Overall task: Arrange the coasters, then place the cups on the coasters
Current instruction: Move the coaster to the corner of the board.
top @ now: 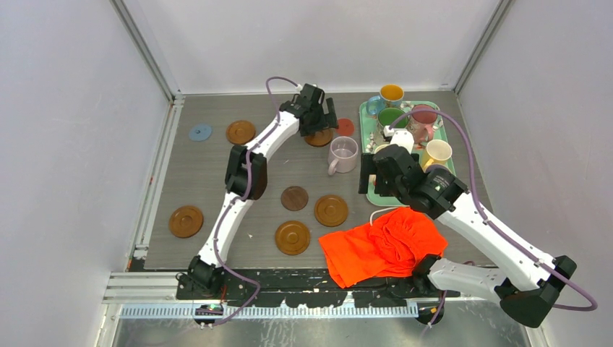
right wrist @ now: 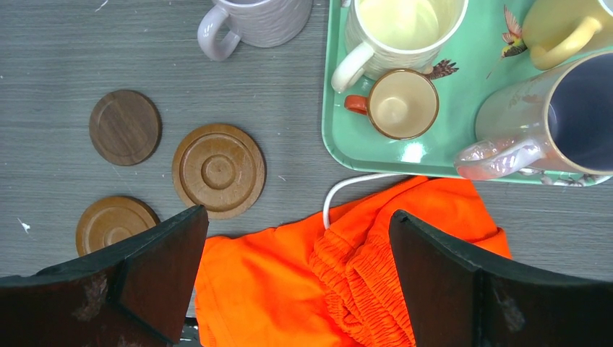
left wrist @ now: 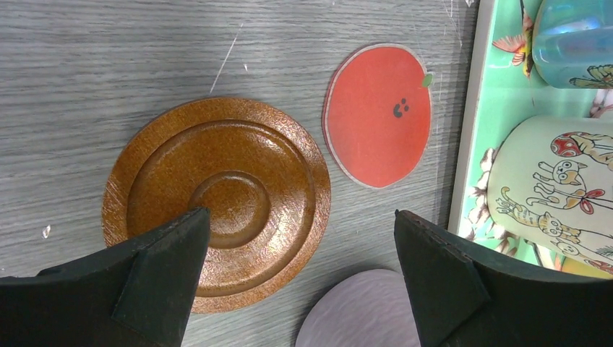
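My left gripper hangs open over a grooved brown coaster, with the red-orange coaster to its right and the lilac cup's rim below. More coasters lie scattered: blue, brown, dark brown, and brown ones. The lilac cup stands on the table. Cream, tiny copper, pink and other cups sit on the teal tray. My right gripper is open and empty above the tray's front edge.
A crumpled orange cloth with a white cord lies at the front, directly under my right gripper. The tray fills the back right. White walls close in the table on three sides.
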Robot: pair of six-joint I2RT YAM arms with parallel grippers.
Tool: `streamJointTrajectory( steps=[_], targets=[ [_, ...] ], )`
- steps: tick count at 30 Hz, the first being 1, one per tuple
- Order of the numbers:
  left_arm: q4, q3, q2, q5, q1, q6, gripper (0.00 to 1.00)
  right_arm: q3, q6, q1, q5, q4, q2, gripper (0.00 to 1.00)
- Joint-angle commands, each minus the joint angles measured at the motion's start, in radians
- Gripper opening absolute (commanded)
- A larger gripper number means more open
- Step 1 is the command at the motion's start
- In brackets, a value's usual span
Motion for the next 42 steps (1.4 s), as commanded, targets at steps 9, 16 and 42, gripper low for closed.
streamJointTrajectory(
  steps=[9,16,42],
  targets=[
    [-0.011,0.056,0.028,-0.024,0.000,-0.019,1.00,0.008,0.023,0.004,0.022,-0.005,-0.028,1.00],
    [-0.010,-0.019,-0.016,-0.016,0.060,-0.006,1.00,0.002,0.028,0.005,0.029,-0.008,-0.037,1.00],
    [-0.010,-0.202,-0.125,0.004,0.208,0.073,1.00,0.000,0.023,0.004,0.014,0.026,-0.011,1.00]
  ],
)
